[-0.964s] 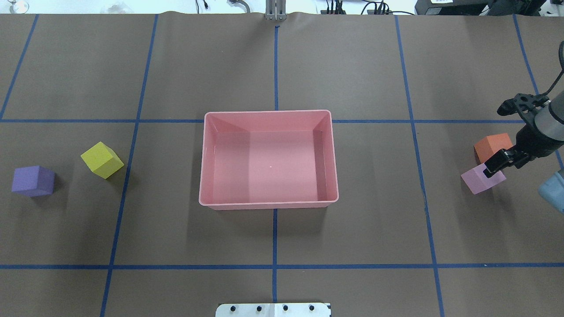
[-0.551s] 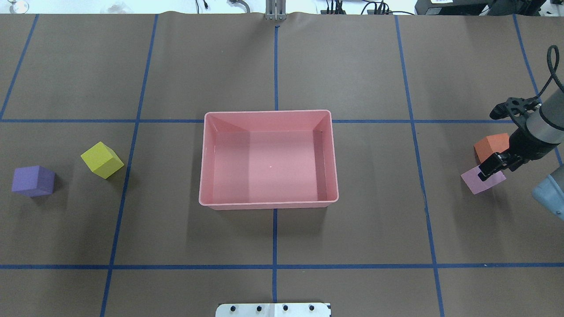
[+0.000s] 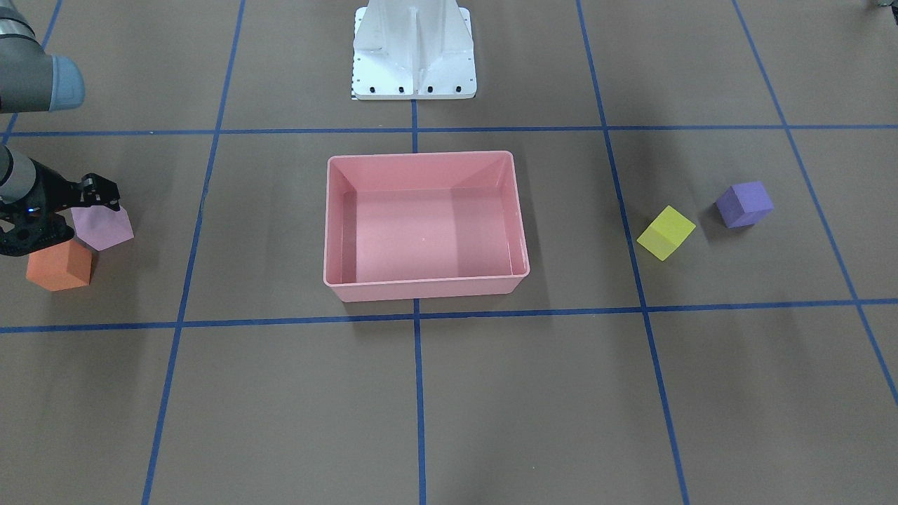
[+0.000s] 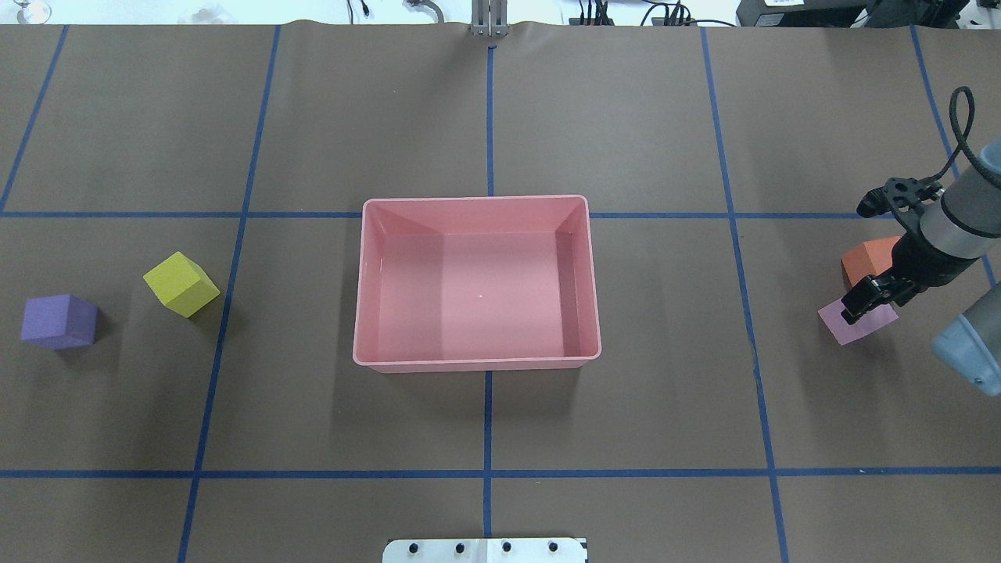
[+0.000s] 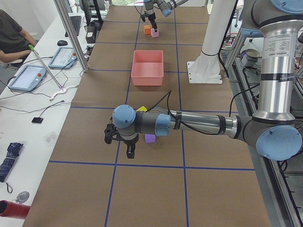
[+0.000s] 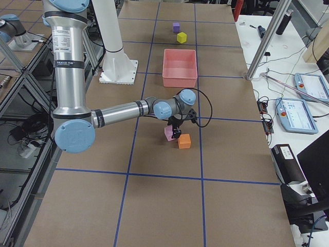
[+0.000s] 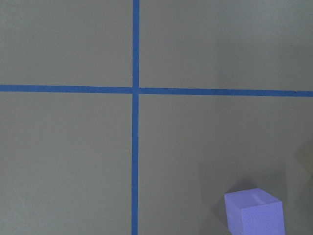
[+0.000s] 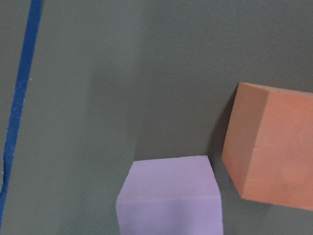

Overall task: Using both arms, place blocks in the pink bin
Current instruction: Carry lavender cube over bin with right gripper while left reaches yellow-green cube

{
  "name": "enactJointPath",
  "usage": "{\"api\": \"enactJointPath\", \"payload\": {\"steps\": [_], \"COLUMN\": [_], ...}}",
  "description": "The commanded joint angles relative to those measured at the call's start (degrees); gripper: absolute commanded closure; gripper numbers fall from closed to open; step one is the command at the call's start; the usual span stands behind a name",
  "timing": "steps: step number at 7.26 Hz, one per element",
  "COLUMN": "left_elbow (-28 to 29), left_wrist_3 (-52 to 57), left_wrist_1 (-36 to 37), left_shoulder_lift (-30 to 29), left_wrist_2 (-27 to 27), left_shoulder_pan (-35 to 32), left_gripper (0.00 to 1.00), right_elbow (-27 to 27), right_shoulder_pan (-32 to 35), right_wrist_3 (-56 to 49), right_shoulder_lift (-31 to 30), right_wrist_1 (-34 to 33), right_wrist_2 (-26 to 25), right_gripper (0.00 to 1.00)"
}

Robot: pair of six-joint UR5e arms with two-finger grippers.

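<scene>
All four blocks are found on the table outside the pink bin point(image 4: 477, 200). The lilac block point(image 4: 848, 328) and the orange block point(image 4: 862, 259) are set just beside each other, well off the bin on the right arm's side. The right gripper point(image 4: 854, 307) is held low over the lilac block; its jaws are spread wide. The yellow-green block point(image 4: 181, 284) and the purple block point(image 4: 59, 320) are laid well off the bin's opposite side, the purple one farther out. The left gripper point(image 5: 130, 151) is held near the purple block, on the side away from the bin; its jaw state cannot be told.

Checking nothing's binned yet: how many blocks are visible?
4, none hidden: purple block, yellow-green block on the robot's left; orange block, lilac block on its right; pink bin empty.
</scene>
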Motion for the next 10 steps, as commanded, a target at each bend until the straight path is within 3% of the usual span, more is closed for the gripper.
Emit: {"api": "enactJointPath", "payload": {"steps": [1, 2, 4, 6, 8, 10], "left_elbow": [0.00, 0.00, 0.00, -0.18, -1.05, -2.10], "left_wrist_3": [-0.03, -0.03, -0.03, -0.12, -2.40, -7.64], "left_wrist_1": [0.00, 0.00, 0.00, 0.00, -0.09, -0.61], "left_shoulder_lift": [0.00, 0.00, 0.00, 0.00, -0.09, -0.87], "left_wrist_2": [0.00, 0.00, 0.00, -0.09, -1.13, -4.91], "left_shoulder_pan": [0.00, 0.00, 0.00, 0.00, 0.09, 0.44], "left_gripper": [0.00, 0.00, 0.00, 0.00, 0.00, 0.00], "right_elbow": [-0.05, -0.05, -0.05, 2.04, 8.01, 7.51], "right_shoulder_pan": [-0.19, -0.28, -0.28, -0.11, 1.03, 0.86], "right_wrist_3": [0.00, 0.00, 0.00, 1.31, 10.23, 22.87], "right_shoulder_lift": [0.05, 0.05, 0.05, 0.40, 1.88, 11.07], "right_wrist_1": [0.00, 0.00, 0.00, 0.00, -0.09, -0.79], "right_wrist_2": [-0.36, -0.36, -0.36, -0.36, 0.08, 0.52], "right_gripper": [0.25, 0.39, 0.52, 0.84, 0.93, 0.93]}}
